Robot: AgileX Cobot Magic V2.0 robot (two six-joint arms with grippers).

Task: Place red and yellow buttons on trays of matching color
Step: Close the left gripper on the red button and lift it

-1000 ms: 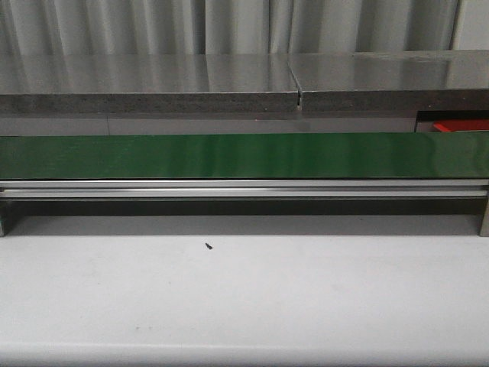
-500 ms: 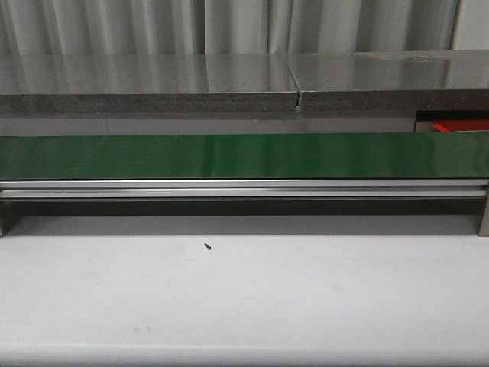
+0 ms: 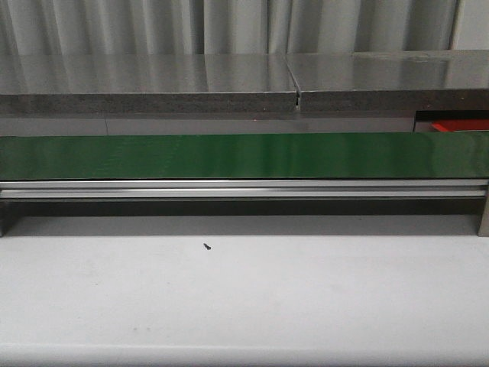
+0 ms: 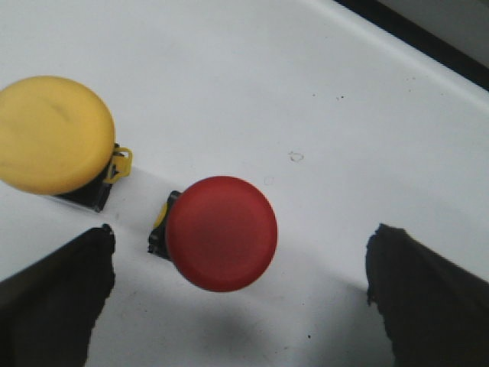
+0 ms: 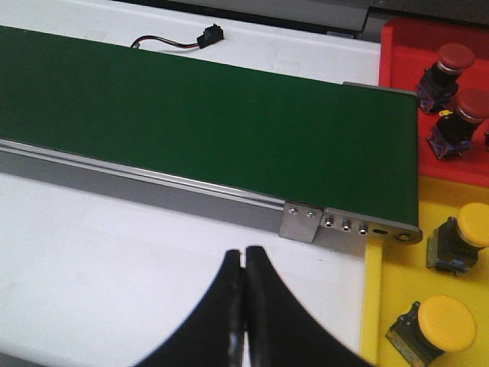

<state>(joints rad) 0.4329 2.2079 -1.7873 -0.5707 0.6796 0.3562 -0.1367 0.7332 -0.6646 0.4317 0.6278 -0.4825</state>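
In the left wrist view a red button and a yellow button stand on the white table. My left gripper is open above them, its black fingers wide on either side of the red button, not touching it. In the right wrist view my right gripper is shut with nothing in it, above the white table near the belt's end. The red tray holds two red buttons. The yellow tray holds two yellow buttons. Neither gripper shows in the front view.
A green conveyor belt with an aluminium rail runs across the table; it also appears in the right wrist view. A black cable connector lies behind the belt. A grey counter stands behind. A small dark speck marks the tabletop.
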